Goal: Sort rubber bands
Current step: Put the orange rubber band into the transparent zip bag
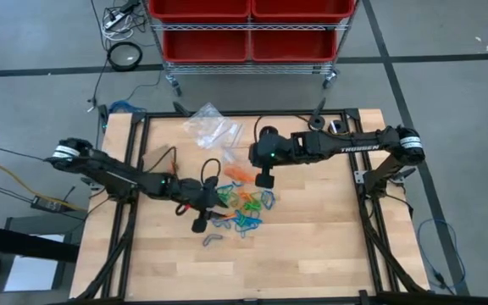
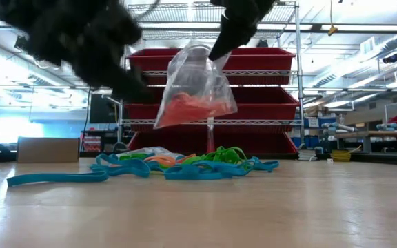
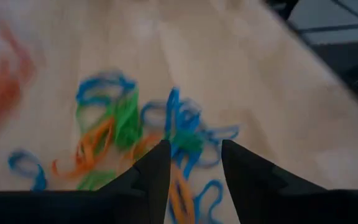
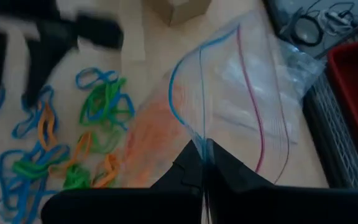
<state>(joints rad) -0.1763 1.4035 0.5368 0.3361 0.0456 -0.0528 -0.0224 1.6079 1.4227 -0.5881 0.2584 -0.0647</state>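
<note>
Above the middle of the table, my right hand pinches a clear bag of orange bands aloft so it hangs ready, while my left hand hovers spread over the rubber bands, seemingly choosing one.

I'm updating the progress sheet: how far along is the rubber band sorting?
Partly done. Orange rubber bands already sit inside the clear plastic zip bag, which the right gripper holds shut on its rim above the table. The left gripper hovers open over the mixed pile of blue, green and orange rubber bands, all still unsorted.
</note>
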